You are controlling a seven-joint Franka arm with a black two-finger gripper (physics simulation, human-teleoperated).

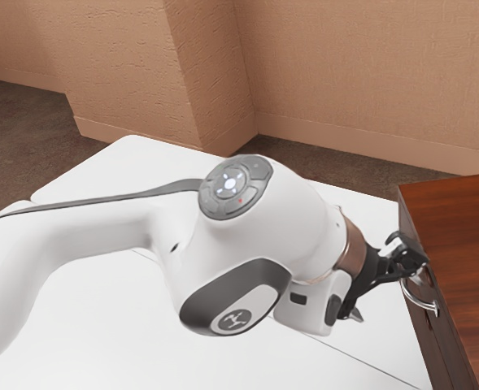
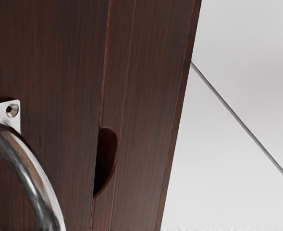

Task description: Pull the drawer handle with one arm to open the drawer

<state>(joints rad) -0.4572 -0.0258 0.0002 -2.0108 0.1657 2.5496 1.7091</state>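
Dark-wood drawer (image 2: 50,57), cut off | steel handle (image 1: 424,299) partly hidden by pincer (image 1: 403,264) | pincer's state: cannot tell

The bulky white arm (image 1: 223,244) reaches low from the exterior view's left toward its right, forearm near level, ending in the small black gripper (image 1: 407,260) pointing right.

A white table (image 1: 117,166) carries a dark wooden cabinet (image 1: 459,244).
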